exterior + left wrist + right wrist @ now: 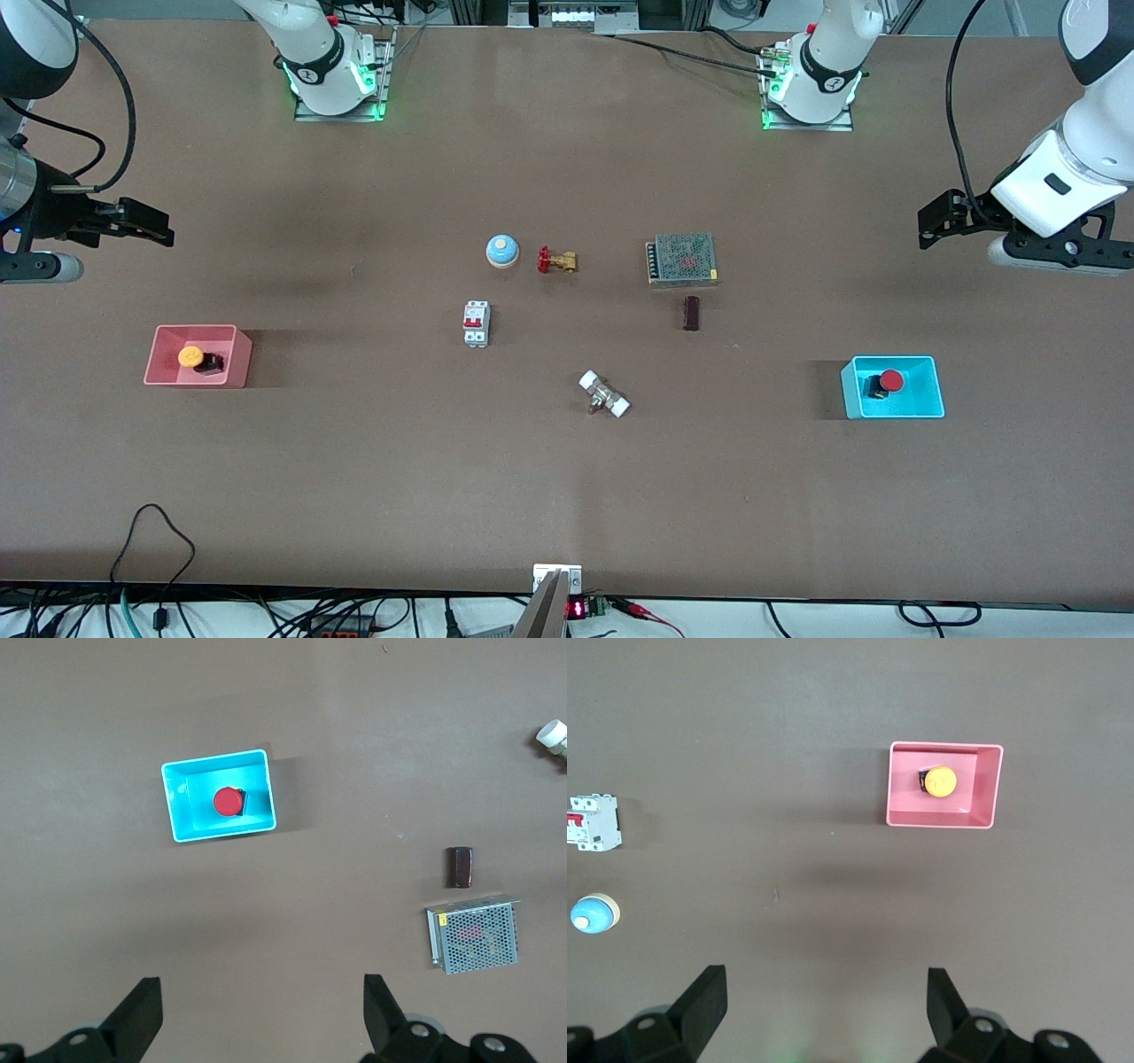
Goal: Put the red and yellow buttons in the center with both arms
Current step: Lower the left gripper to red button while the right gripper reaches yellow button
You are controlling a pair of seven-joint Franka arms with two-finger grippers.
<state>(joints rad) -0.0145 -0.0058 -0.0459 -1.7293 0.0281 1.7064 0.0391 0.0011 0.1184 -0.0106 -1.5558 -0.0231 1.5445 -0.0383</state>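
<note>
The red button (890, 381) sits in a cyan tray (895, 359) toward the left arm's end of the table. It also shows in the left wrist view (228, 801). The yellow button (190, 356) sits in a pink tray (195, 328) toward the right arm's end, and shows in the right wrist view (940, 781). My left gripper (927, 226) hangs open and empty over bare table near its end. My right gripper (164, 232) hangs open and empty over bare table near its end. The center (576, 319) is brown tabletop with several objects on it.
Round the middle lie a blue bell (502, 251), a brass valve with a red handwheel (558, 260), a white breaker (477, 323), a metal mesh box (682, 259), a small dark block (691, 313) and a white-ended fitting (604, 395).
</note>
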